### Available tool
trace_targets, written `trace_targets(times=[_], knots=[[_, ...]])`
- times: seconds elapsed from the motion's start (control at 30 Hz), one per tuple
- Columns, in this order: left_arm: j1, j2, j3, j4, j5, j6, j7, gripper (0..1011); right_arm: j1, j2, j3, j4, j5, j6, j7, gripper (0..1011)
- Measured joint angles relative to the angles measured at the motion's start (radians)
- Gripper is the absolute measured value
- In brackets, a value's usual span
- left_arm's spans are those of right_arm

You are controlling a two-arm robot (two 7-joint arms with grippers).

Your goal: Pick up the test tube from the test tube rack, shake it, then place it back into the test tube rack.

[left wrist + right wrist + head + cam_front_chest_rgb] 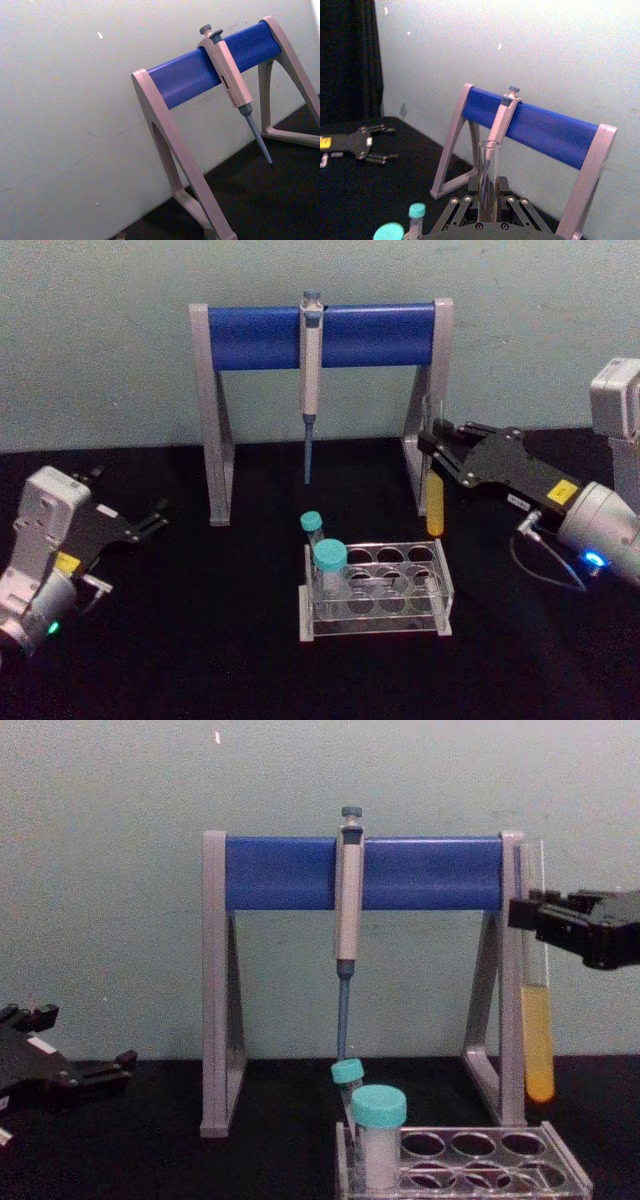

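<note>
Glass test tube [537,1020] hangs upright in the right gripper [528,917]. The fingers are closed on the bare upper part of the tube, above the liquid line. The open mouth stands above the fingers, as seen in the right wrist view. Yellow-orange liquid [538,1050] fills the lower part of the tube.

Position: the tube's round bottom is lifted clear of the test tube rack [442,585], near the rack's rear right corner. Whether it stands directly over a hole cannot be told. The tube lies in front of the right leg of the pipette stand [260,335].

Rack contents: a wide teal-capped vial [330,565] and a slim teal-capped tube [313,528], both at the left end. The other visible holes hold nothing.

Pipette stand: grey legs and a blue crossbar, set behind the rack. One pipette [310,370] hangs from the crossbar, tip downward.

Left gripper [148,520] sits low over the black table [200,640], well left of the rack (idle side). Its fingers are spread apart with nothing between them.
</note>
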Motion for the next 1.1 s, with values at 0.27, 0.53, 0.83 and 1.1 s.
trace_targets(times=[0.27,0.53,0.83,1.1], knots=[[0.0,0.0,0.0,0.0,0.0,0.0,0.0,1001,0.018,-0.061,0.006,0.034,-0.006,-0.024,-0.007,229],[0.0,0.0,0.0,0.0,0.0,0.0,0.0,1001,0.027,-0.084,0.0,0.042,0.048,-0.025,0.062,229],[0.0,0.0,0.0,0.0,0.0,0.0,0.0,1001,0.028,-0.045,-0.019,0.031,0.139,0.0,0.161,229],[0.0,0.0,0.0,0.0,0.0,0.0,0.0,1001,0.008,-0.001,-0.024,0.02,0.155,-0.011,0.17,229]])
